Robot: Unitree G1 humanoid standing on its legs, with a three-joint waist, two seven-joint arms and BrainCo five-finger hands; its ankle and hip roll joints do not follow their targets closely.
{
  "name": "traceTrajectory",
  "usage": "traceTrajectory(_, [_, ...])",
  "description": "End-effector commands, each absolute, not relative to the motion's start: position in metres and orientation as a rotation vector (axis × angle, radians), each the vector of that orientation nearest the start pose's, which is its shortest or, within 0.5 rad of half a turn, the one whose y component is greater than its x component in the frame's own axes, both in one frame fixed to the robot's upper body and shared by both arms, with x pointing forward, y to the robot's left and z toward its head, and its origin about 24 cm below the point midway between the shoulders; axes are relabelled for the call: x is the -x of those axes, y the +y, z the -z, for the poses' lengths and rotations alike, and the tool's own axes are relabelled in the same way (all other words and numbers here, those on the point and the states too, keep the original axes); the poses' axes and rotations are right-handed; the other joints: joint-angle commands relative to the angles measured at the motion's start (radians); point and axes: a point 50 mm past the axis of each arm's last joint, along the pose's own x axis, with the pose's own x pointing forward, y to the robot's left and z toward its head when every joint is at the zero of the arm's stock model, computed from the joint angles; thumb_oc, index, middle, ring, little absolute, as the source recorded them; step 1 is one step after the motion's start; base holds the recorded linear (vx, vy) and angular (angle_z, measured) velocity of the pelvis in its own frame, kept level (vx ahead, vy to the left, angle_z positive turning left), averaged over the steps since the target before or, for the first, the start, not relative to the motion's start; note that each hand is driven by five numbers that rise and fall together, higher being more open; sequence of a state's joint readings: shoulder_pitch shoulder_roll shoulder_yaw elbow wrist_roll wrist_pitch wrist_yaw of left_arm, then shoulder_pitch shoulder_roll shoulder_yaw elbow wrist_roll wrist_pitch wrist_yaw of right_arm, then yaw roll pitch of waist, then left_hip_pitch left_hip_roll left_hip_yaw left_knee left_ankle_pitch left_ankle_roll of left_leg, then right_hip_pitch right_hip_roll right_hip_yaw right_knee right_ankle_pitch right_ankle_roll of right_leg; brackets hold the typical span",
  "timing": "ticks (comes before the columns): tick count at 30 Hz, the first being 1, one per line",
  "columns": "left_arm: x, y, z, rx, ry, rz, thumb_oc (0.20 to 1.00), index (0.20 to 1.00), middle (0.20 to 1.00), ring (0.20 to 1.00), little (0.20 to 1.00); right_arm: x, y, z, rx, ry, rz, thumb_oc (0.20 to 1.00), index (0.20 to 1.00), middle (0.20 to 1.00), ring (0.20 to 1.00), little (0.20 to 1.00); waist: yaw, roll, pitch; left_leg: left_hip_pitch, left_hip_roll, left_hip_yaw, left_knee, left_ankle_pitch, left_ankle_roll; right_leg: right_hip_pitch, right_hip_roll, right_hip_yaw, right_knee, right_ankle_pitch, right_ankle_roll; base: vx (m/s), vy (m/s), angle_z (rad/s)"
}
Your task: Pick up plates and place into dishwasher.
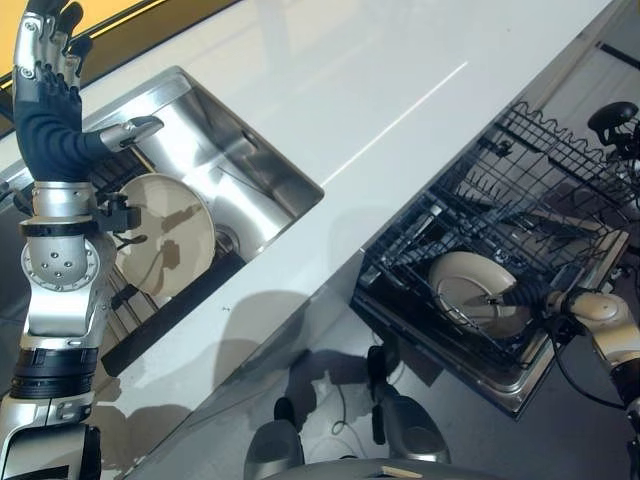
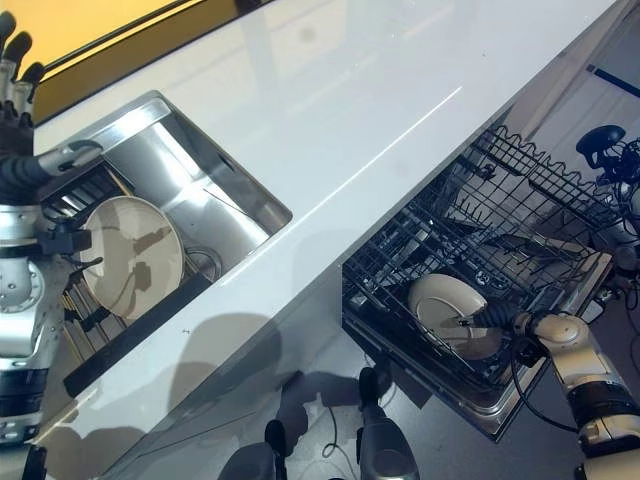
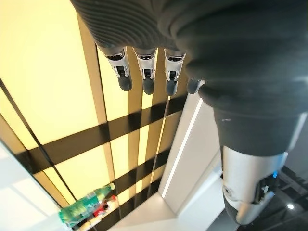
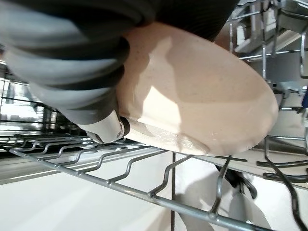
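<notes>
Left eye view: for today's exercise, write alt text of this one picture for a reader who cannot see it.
The robot's right hand holds a cream plate in the lower rack of an open dishwasher, below a white counter. Another cream plate lies flat in the steel sink, and the left hand is raised open beside it.

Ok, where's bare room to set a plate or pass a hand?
Free: the white countertop between the steel sink and the black wire dishwasher rack. Crowded: the sink's near end, holding a cream plate, and the rack's front, where the right hand meets another cream plate.
</notes>
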State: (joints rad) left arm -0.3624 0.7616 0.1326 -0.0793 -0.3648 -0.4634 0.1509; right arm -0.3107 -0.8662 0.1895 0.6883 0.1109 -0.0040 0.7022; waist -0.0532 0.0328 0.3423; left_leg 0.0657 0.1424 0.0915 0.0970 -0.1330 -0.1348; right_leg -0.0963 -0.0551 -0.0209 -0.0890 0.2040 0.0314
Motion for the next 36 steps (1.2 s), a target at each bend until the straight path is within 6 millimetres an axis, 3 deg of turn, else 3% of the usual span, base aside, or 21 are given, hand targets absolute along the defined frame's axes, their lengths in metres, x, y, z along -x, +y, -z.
traceTrajectory(1, [-0.260,0.251,-0.280,-0.365,-1.040,-0.054,1.000,1.000,1.000,1.000,1.000,-0.223,-0.312,0.017,0.491,0.904,-0.752,0.200,0.200,0.200,0.200,0.200,0.014,-0.013,-0.043,-0.148,0.061,-0.075,0.021,0.127,-0.023,0.069,-0.107,-0.010,0.178,-0.259,0.087,0.02,-0.033,0.03])
traceTrajectory(10, [-0.258,0.257,-0.271,-0.359,-1.002,-0.047,1.000,1.000,1.000,1.000,1.000,-0.204,-0.306,0.032,0.425,0.879,-0.695,0.200,0.200,0.200,0.200,0.200,0.020,-0.035,-0.097,-0.112,0.073,-0.063,0.019,0.117,-0.024,0.110,-0.104,-0.017,0.159,-0.262,0.093,0.05,-0.003,0.07])
traceTrajectory(11, [-0.258,0.257,-0.270,-0.359,-1.000,-0.046,1.000,1.000,1.000,1.000,1.000,-0.203,-0.306,0.033,0.424,0.877,-0.683,0.420,0.420,0.420,0.420,0.420,0.021,-0.036,-0.099,-0.112,0.073,-0.063,0.023,0.115,-0.025,0.112,-0.104,-0.016,0.159,-0.263,0.093,0.05,0.006,0.00])
traceTrajectory(12, [-0.258,0.258,-0.268,-0.360,-0.995,-0.048,1.000,1.000,1.000,1.000,1.000,-0.203,-0.307,0.034,0.420,0.867,-0.648,1.000,1.000,1.000,1.000,1.000,0.021,-0.040,-0.103,-0.112,0.074,-0.062,0.034,0.111,-0.026,0.116,-0.103,-0.015,0.159,-0.262,0.092,0.04,0.006,-0.02])
traceTrajectory(26, [-0.248,0.275,-0.251,-0.342,-0.937,-0.102,1.000,1.000,1.000,1.000,1.000,-0.207,-0.309,0.018,0.507,0.774,-0.541,1.000,1.000,1.000,1.000,1.000,0.012,-0.064,-0.157,-0.053,0.065,-0.044,-0.004,0.095,-0.017,0.157,-0.117,-0.016,0.132,-0.259,0.112,0.05,0.042,0.00])
traceTrajectory(36, [-0.238,0.288,-0.237,-0.344,-0.907,-0.159,1.000,1.000,1.000,1.000,1.000,-0.225,-0.325,-0.029,0.645,0.589,-0.388,1.000,1.000,1.000,1.000,1.000,-0.001,-0.070,-0.177,-0.020,0.059,-0.035,-0.041,0.095,-0.011,0.171,-0.119,-0.014,0.124,-0.259,0.118,0.03,0.051,0.00])
